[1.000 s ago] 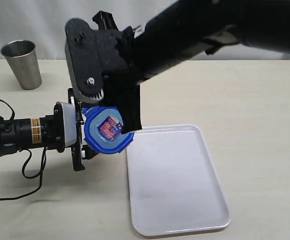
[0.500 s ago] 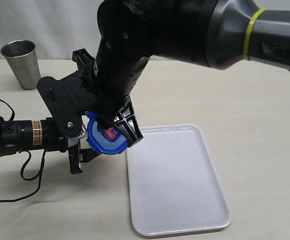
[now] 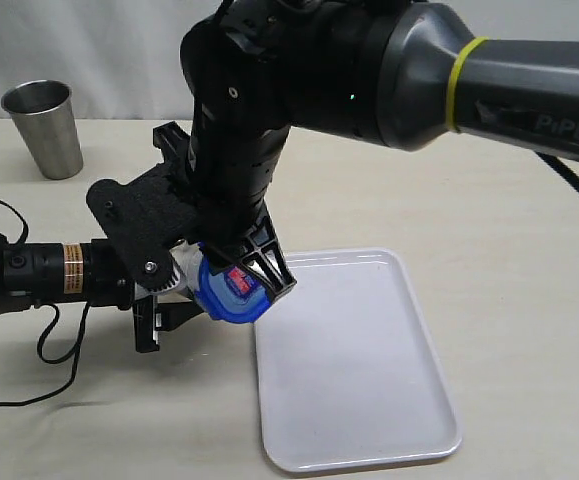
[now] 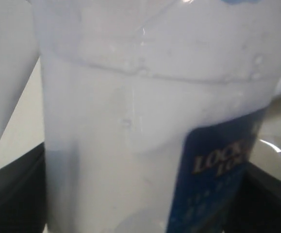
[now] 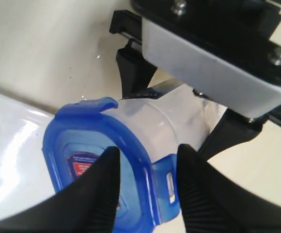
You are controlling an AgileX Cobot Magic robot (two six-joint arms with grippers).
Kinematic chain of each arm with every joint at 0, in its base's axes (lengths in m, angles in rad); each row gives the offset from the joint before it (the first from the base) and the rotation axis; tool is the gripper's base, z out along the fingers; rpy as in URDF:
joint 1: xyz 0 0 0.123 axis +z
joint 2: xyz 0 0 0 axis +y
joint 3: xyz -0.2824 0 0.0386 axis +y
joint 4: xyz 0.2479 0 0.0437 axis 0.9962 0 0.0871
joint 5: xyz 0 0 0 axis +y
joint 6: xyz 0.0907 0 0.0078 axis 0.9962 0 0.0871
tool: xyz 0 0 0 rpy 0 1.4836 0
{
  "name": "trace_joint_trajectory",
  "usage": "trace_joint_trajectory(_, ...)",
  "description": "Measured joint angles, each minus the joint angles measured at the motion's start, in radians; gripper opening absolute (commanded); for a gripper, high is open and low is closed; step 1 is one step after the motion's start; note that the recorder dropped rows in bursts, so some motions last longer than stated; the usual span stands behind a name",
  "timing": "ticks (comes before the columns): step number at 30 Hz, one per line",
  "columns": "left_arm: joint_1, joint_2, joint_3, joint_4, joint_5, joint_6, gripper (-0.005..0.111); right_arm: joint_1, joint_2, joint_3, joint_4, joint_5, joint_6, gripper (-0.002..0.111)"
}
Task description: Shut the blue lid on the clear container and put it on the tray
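The clear container [image 4: 130,121] lies sideways above the table, and my left gripper [image 4: 140,194] is shut on its body; its dark fingers [image 4: 11,194] show at either side. The blue lid [image 5: 89,155] with its red sticker sits on the container's mouth [image 5: 172,116], next to the tray's far-left corner. My right gripper [image 5: 145,187] comes down from above and straddles the lid's rim: one finger lies on the lid's top, the other against a side flap [image 5: 167,184]. In the exterior view the lid [image 3: 231,295] peeks out under the right gripper [image 3: 254,275].
The white tray [image 3: 359,400] lies flat at the front right. A grey steel cup [image 3: 44,128] stands at the back left. The left arm's black cable [image 3: 59,340] loops on the table at the left. The right arm's bulk covers the middle.
The right gripper has turned and come down over the lid, and its jaws have narrowed onto the rim and flap. Lid and container have shifted slightly down and right.
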Motion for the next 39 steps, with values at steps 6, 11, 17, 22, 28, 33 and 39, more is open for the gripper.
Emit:
trace_joint_trajectory(6, 0.000, 0.004, 0.000, 0.000, 0.000, -0.008, 0.000, 0.000, 0.004, 0.000, -0.005, 0.004, 0.008, 0.035)
trace_joint_trajectory(11, 0.000, 0.004, 0.000, 0.000, -0.002, -0.021, 0.000, 0.000, 0.004, 0.000, -0.005, 0.004, 0.021, 0.035)
trace_joint_trajectory(17, 0.000, 0.004, 0.000, 0.003, -0.002, -0.024, 0.000, 0.000, 0.004, 0.000, 0.003, 0.002, 0.021, 0.030)
trace_joint_trajectory(22, 0.000, 0.004, 0.000, 0.004, 0.001, -0.024, 0.000, 0.000, 0.017, -0.002, 0.005, 0.002, 0.021, 0.030)
trace_joint_trajectory(28, 0.002, 0.008, 0.000, 0.009, 0.012, -0.016, 0.000, 0.000, 0.048, -0.004, 0.010, 0.026, 0.027, 0.030)
trace_joint_trajectory(33, 0.002, 0.010, 0.000, 0.011, 0.012, -0.014, 0.000, 0.000, 0.050, -0.004, 0.010, 0.030, 0.030, 0.030)
trace_joint_trajectory(39, 0.002, 0.010, 0.000, 0.011, 0.000, -0.024, 0.000, 0.000, 0.030, -0.010, 0.013, 0.023, 0.083, 0.031)
